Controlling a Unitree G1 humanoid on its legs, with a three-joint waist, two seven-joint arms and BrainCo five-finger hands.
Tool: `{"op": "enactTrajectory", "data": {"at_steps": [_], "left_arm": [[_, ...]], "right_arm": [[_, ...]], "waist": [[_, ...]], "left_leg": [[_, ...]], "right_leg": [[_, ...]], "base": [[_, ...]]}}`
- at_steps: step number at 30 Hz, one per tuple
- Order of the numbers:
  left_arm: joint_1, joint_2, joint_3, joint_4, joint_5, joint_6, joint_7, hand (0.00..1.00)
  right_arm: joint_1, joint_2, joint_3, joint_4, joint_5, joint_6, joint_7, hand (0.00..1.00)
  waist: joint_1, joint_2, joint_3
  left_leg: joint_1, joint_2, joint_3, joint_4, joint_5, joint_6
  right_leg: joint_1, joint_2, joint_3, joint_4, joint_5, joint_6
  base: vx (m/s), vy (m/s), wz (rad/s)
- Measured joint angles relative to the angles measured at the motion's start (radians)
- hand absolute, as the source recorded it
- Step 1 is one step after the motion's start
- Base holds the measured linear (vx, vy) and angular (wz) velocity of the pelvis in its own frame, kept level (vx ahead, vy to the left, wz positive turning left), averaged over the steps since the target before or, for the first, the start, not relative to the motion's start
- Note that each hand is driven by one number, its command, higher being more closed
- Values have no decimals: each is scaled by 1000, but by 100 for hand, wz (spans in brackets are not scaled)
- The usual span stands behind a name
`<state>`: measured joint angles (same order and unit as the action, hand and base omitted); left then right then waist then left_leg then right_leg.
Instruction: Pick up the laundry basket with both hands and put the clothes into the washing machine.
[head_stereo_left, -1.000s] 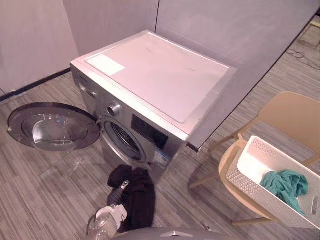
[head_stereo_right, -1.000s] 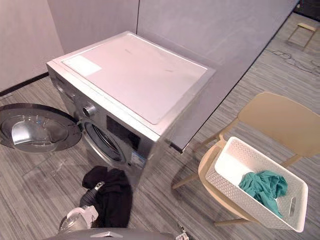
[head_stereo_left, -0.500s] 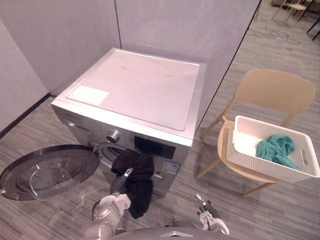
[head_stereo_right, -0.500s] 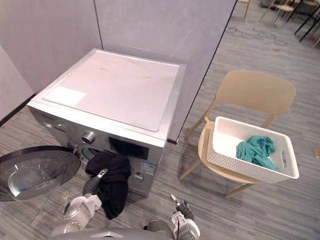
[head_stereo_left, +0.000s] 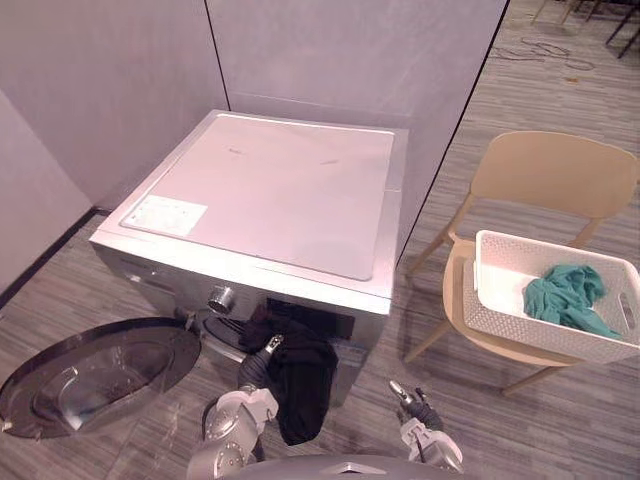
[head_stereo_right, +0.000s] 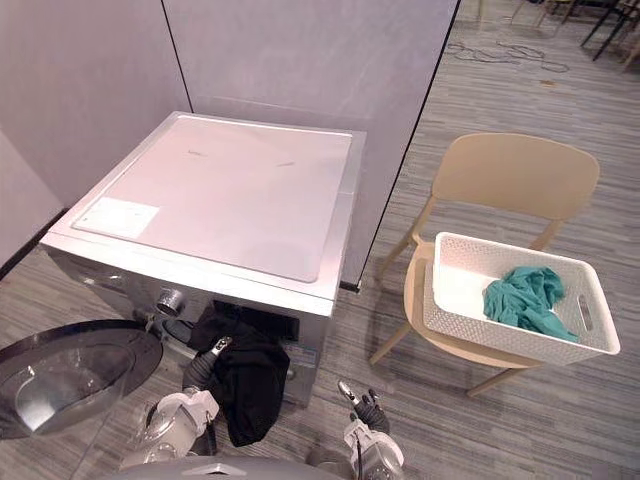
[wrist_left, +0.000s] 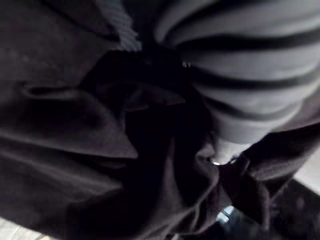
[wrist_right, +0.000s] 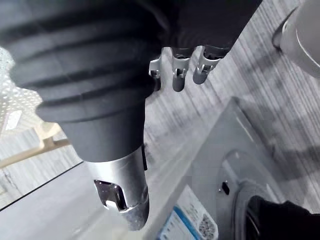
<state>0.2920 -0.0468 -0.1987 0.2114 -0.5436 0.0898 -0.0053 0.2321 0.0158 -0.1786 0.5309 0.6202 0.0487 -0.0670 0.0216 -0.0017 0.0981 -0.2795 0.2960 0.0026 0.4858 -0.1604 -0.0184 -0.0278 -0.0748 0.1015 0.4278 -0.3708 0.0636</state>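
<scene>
Right eye view: white basket (head_stereo_right: 500, 338) on chair (head_stereo_right: 515, 175) holds teal cloth (head_stereo_right: 525, 298).

I'm in what looks like a staged laundry corner inside an office-like hall, not a home. A silver front-loading washing machine (head_stereo_left: 270, 190), its round door (head_stereo_left: 90, 375) swung open at the lower left, stands against plain grey partition panels (head_stereo_left: 350, 50) that run across the top of the frame, on a grey striped floor (head_stereo_left: 560, 420). At the right a white laundry basket (head_stereo_left: 510, 325) sits on a beige chair (head_stereo_left: 555, 175), and at the upper right loose cables (head_stereo_right: 497, 50) lie across open floor beyond the panels.
</scene>
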Motion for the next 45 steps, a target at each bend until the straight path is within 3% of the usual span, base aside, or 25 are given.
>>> {"op": "enactTrajectory", "data": {"at_steps": [2,3,4,5,6,7,8,10,12,13,14,16,18,21,23,24,26,28,31,35,40,43,45], "left_arm": [[-4,-1,-1,29,0,1,2,100],[-11,4,-1,67,0,1,3,100],[-36,36,1,105,6,1,16,100],[-41,58,2,114,9,0,22,100],[-53,98,1,119,9,-1,23,100],[-62,125,1,116,9,-3,23,100],[-67,134,1,116,9,-3,23,100],[-61,151,-6,116,23,-2,23,100],[-56,151,-6,116,28,-2,23,100],[-52,152,-5,116,28,-3,23,100],[-52,152,12,117,28,-3,24,100],[-45,151,28,117,27,-7,24,100],[-36,138,40,132,26,-13,24,100],[-76,109,40,126,23,-15,23,100],[-124,85,56,85,16,-26,27,100],[-157,65,78,73,14,-35,33,100],[-191,47,91,67,1,-41,56,100],[-219,42,100,55,-4,-42,69,100],[-253,37,111,60,-4,-41,97,100],[-334,35,142,82,-5,-41,133,100],[-529,53,251,121,-85,-67,222,100],[-700,136,308,165,-123,-83,263,100],[-864,240,368,214,-153,-89,290,100]], "right_arm": [[-4,-6,-26,40,-21,-2,-1,0],[-25,-13,-67,98,-40,0,-4,0],[-41,6,-110,177,-43,7,-9,0],[-43,18,-118,197,-43,8,-8,0],[-46,33,-121,224,-43,8,-7,0],[-54,38,-123,237,-43,12,-7,0],[-57,36,-126,236,-43,13,-6,0],[-68,35,-129,236,-66,15,-2,0],[-80,34,-130,235,-79,15,-1,0],[-90,34,-128,234,-79,15,-1,0],[-100,34,-119,233,-79,14,1,0],[-108,31,-117,237,-79,13,2,0],[-110,7,-80,240,-104,18,5,0],[-118,-35,-31,192,-118,14,23,0],[-113,-43,-11,126,-117,7,21,0],[-114,-59,21,74,-112,-5,20,0],[-112,-70,54,-7,-107,-6,21,0],[-118,-69,59,-87,-108,-12,18,0],[-120,-70,58,-133,-95,-24,-8,0],[-119,-69,53,-175,-55,-28,-30,0],[-120,-66,45,-251,-16,-72,-59,0],[-134,-64,41,-261,17,-89,-88,0],[-135,-61,51,-271,36,-96,-89,0]], "waist": [[-6,4,-10],[-10,15,-33],[-33,-34,-51],[-36,-48,-59],[-34,-55,-64],[-33,-57,-65],[-33,-55,-64],[-30,-48,-63],[-26,-44,-61],[-22,-31,-57],[-30,-30,-57],[-31,-30,-56],[-25,-18,-45],[-35,11,18],[-38,9,94],[-37,21,134],[-34,4,174],[-32,-29,226],[-31,-27,251],[-37,-25,298],[-35,-30,342],[-38,-38,379],[-54,-60,408]], "left_leg": [[24,-16,-76,-106,48,-36],[34,-30,-79,-136,29,-163],[24,-99,-60,-112,19,-194],[18,-118,-52,-100,11,-183],[7,-139,-39,-83,-1,-160],[-2,-150,-19,-66,-11,-141],[-4,-154,-8,-61,-18,-130],[-4,-175,58,-50,-39,-89],[-5,-178,102,-55,-38,-71],[-4,-168,135,-68,-36,-47],[-2,-151,180,-91,-36,-30],[9,-140,223,-123,-34,-20],[39,-138,281,-131,-28,-16],[-5,-125,278,-69,-26,-23],[-83,-100,247,44,-38,-39],[-170,-69,206,139,-45,-45],[-248,-39,184,224,-94,-59],[-348,-4,175,338,-129,-78],[-507,39,145,441,-141,-94],[-607,52,137,495,-144,-99],[-731,80,138,572,-155,-97],[-790,108,149,619,-178,-95],[-820,133,168,649,-194,-91]], "right_leg": [[-9,-39,19,1,-24,53],[-3,-70,29,-16,-32,95],[15,-137,53,-61,-4,123],[24,-160,64,-91,35,131],[31,-181,89,-145,130,129],[26,-193,112,-182,230,136],[25,-200,118,-194,273,144],[-18,-230,137,-216,424,140],[-69,-240,125,-217,511,115],[-109,-239,70,-206,543,64],[-152,-230,-37,-144,478,24],[-187,-205,-176,-60,386,-5],[-184,-144,-271,-57,278,-5],[-203,-124,-236,-57,235,22],[-242,-125,-252,15,137,59],[-324,-109,-255,130,92,40],[-437,-107,-244,303,10,21],[-578,-102,-204,479,-65,-3],[-748,-63,-184,586,-77,-21],[-862,-52,-164,648,-78,-27],[-996,-27,-137,704,-65,-23],[-1062,-3,-116,724,-59,-15],[-1109,19,-92,732,-46,-6]], "base": [[280,558,-20],[281,613,2],[285,603,6],[316,657,6],[275,629,-23],[249,625,-31],[137,487,-45],[86,434,-58],[31,285,-70],[0,274,-86],[-12,228,-73],[-56,87,-59],[-70,-19,-88],[-142,-86,-32],[-220,-152,22],[-326,-167,20],[-415,-222,4],[-288,-193,-25],[-227,-157,-35],[-78,-63,-16],[-16,-25,-17],[-16,10,-34],[-31,22,-47]]}}
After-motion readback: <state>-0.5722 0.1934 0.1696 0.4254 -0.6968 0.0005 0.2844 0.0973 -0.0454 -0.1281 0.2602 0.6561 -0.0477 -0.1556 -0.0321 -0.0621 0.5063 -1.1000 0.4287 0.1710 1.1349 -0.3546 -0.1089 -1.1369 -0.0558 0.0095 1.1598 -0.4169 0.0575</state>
